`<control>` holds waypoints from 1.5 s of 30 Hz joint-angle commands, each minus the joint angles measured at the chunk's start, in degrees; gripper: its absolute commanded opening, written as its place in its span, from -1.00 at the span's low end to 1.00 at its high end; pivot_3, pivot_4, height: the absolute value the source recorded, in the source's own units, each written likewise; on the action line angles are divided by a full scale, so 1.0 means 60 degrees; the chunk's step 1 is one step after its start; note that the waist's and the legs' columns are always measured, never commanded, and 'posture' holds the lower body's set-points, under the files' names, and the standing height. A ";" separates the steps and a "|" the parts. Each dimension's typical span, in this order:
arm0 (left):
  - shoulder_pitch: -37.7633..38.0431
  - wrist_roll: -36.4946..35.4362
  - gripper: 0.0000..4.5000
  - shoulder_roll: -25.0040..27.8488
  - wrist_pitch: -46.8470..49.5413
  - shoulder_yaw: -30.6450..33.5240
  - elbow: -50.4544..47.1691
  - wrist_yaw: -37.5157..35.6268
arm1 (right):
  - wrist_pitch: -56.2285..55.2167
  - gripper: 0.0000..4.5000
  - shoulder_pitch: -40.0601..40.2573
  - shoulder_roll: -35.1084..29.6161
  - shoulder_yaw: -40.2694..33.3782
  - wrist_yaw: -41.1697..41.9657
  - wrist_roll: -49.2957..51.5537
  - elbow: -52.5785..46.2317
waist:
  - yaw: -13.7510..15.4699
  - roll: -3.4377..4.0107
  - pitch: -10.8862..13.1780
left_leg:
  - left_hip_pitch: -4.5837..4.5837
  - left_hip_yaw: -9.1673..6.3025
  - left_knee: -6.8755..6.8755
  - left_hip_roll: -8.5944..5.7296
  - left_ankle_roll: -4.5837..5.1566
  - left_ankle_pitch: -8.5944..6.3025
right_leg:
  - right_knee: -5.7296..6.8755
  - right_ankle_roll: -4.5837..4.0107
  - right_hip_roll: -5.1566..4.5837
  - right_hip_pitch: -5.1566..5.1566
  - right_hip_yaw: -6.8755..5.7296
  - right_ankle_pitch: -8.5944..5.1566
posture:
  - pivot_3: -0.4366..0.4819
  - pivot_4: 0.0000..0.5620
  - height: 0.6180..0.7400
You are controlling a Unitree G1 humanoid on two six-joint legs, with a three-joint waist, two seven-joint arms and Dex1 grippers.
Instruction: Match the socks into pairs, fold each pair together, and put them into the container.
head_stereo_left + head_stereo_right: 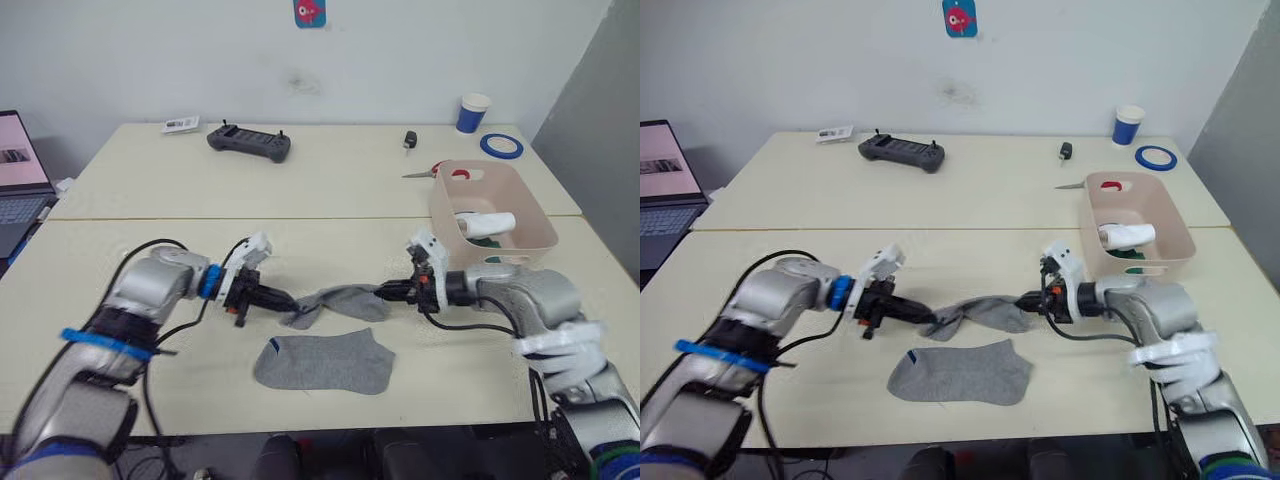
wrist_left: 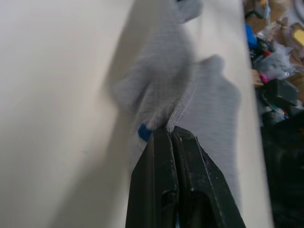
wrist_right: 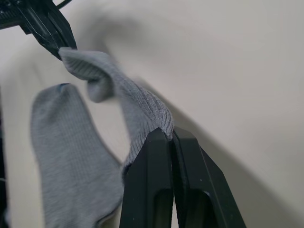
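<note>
Flat grey sock [image 1: 325, 362] nearest, just below the span between both grippers, blue toe mark facing left. Second grey sock [image 1: 335, 302] stretched between left gripper [image 1: 283, 300] and right gripper [image 1: 388, 291], sagging mid-span. Container [image 1: 520, 208] just beyond right gripper, white bundle and dark green already inside.

Left wrist view: fingers [image 2: 164, 175] clamped on cuff edge, blue mark beside.

Right wrist view: fingers [image 3: 147, 185] pinched shut on ribbed edge.

Best to keep tension even, lower squarely onto flat sock, cuffs aligned, before folding.
</note>
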 commanded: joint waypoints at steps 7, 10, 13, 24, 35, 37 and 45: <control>-0.2516 0.2412 -1.00 -0.1238 -0.3383 0.0132 0.5133 0.0663 | -0.2071 -1.00 -0.1257 0.0327 0.0501 -0.0028 -0.1730 0.2424 | -0.0004 0.0000 0.0000 | -0.0001 0.0003 -0.0002 0.0000 0.0055 -0.0032 | 0.0001 0.0000 0.0005 -0.0003 0.0005 -0.0001 | -0.05 -0.47 1.00; -0.2829 0.2892 -1.00 -0.1413 -0.4182 0.0179 0.5816 0.0809 | -0.2271 -1.00 -0.1336 0.0424 0.0478 -0.0022 -0.1975 0.2576 | 0.0001 0.0000 0.0000 | -0.0006 0.0003 -0.0003 0.0000 0.0065 -0.0038 | -0.0003 0.0004 0.0005 -0.0006 0.0006 -0.0005 | -0.05 -0.47 1.00; -0.3059 0.2862 -1.00 -0.1688 -0.4545 0.0590 0.6181 0.0974 | -0.2250 -0.89 -0.1288 0.0482 0.0337 0.0045 -0.1996 0.2438 | 0.0001 0.0000 0.0000 | -0.0006 0.0002 -0.0003 0.0000 0.0067 -0.0039 | -0.0002 0.0005 0.0005 -0.0006 0.0005 -0.0005 | -0.05 -0.47 1.00; -0.3017 0.2384 0.21 -0.1324 -0.4871 0.2340 0.5983 0.1420 | -0.3215 0.68 -0.1019 -0.0059 -0.0232 -0.0296 -0.2521 0.1443 | -0.0024 0.0001 0.0000 | -0.0006 0.0001 -0.0005 0.0001 0.0067 -0.0039 | 0.0003 0.0006 0.0005 -0.0007 0.0003 -0.0006 | -0.05 -0.47 1.00; -0.0573 0.0381 0.98 -0.1186 -0.1196 0.4650 0.2099 0.2910 | -0.3838 1.00 0.1058 -0.0326 -0.0867 -0.0300 -0.1953 -0.2350 | -0.0040 0.0002 0.0001 | -0.0004 -0.0011 -0.0004 0.0011 0.0066 -0.0038 | 0.0008 0.0018 0.0002 -0.0001 -0.0004 -0.0013 | -0.05 -0.47 1.00; 0.0297 -0.0237 0.98 -0.1369 0.0259 0.5021 0.0791 0.3460 | -0.3810 1.00 0.1586 -0.0214 -0.0742 -0.0511 -0.1977 -0.3044 | -0.0043 0.0001 0.0000 | 0.0000 -0.0010 0.0000 0.0009 0.0064 -0.0038 | 0.0015 0.0018 -0.0001 0.0008 -0.0004 -0.0013 | -0.05 -0.47 1.00; 0.2759 -0.1602 0.98 -0.2415 0.3360 0.5918 -0.2703 0.5973 | -0.3435 1.00 0.2496 0.0065 -0.0721 -0.1215 -0.1936 -0.4267 | -0.0052 -0.0003 -0.0003 | 0.0022 -0.0009 0.0007 0.0004 0.0056 -0.0033 | 0.0020 0.0062 -0.0021 0.0032 -0.0008 -0.0037 | -0.05 -0.47 1.00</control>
